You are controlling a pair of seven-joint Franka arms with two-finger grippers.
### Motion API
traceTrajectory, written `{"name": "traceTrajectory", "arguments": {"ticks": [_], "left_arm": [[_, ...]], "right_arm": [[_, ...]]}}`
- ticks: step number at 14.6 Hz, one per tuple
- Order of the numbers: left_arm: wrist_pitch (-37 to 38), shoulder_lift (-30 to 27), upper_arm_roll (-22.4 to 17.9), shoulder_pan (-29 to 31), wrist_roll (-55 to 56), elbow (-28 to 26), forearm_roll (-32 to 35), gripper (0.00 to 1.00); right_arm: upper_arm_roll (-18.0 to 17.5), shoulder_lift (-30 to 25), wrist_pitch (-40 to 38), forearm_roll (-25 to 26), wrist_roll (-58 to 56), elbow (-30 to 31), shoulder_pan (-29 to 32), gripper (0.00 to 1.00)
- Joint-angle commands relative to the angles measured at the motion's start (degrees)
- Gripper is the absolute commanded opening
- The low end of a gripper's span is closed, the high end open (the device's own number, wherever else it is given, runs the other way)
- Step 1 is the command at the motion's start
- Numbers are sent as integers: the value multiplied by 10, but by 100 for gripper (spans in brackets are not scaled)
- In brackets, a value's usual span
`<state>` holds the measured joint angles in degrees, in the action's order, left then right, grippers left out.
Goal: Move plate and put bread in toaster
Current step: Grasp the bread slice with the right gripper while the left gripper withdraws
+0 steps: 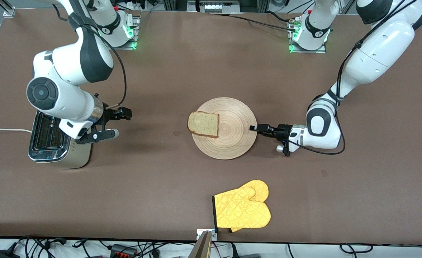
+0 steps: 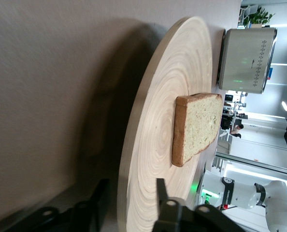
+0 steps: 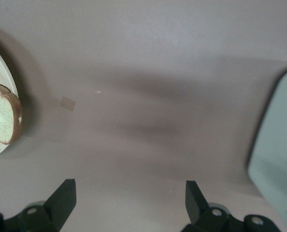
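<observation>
left gripper point(image 2: 129, 203) jaws straddling plate point(image 2: 148, 145) rim — wrist view only, right gripper point(image 3: 129, 203) spread

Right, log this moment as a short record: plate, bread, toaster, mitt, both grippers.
plate: wooden plate flat on the table, mid-table
bread: bread slice on the plate, at its edge toward the toaster
toaster: silver toaster at the right arm's end of the table, slots empty
mitt: yellow oven mitt nearer the front camera than the plate
left gripper: left gripper at the plate's rim, fingers straddling it
right gripper: right gripper open, above the table beside the toaster
</observation>
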<state>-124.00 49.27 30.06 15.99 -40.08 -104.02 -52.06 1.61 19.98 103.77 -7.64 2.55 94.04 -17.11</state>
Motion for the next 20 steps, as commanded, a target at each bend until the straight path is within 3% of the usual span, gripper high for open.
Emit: {"name": "traceTrajectory", "arguments": {"ticks": [1,2,4,7,11,14,17,20], "left_arm": [[24,-50,-4,16,-8,-8,5,100],[31,-64,-6,17,-8,-5,34,100],[36,-100,-10,28,0,4,141,100],[84,-117,-10,42,0,39,319,100],[195,-133,-8,40,32,108,516,100],[245,-143,0,35,82,116,669,100],[296,-168,4,14,171,117,730,100],[333,-190,18,8,249,154,733,100]], "right_arm": [[2,29,3,-92,5,-3,4,100],[3,39,7,-111,4,-3,4,100],[2,62,35,-118,7,-3,-5,100],[1,93,49,-177,19,-3,-27,100],[2,114,99,-181,47,-3,-77,100],[1,136,136,-219,78,-3,-103,100],[1,151,155,-274,80,-3,-115,95],[1,171,166,-315,86,-3,-121,84]]}}
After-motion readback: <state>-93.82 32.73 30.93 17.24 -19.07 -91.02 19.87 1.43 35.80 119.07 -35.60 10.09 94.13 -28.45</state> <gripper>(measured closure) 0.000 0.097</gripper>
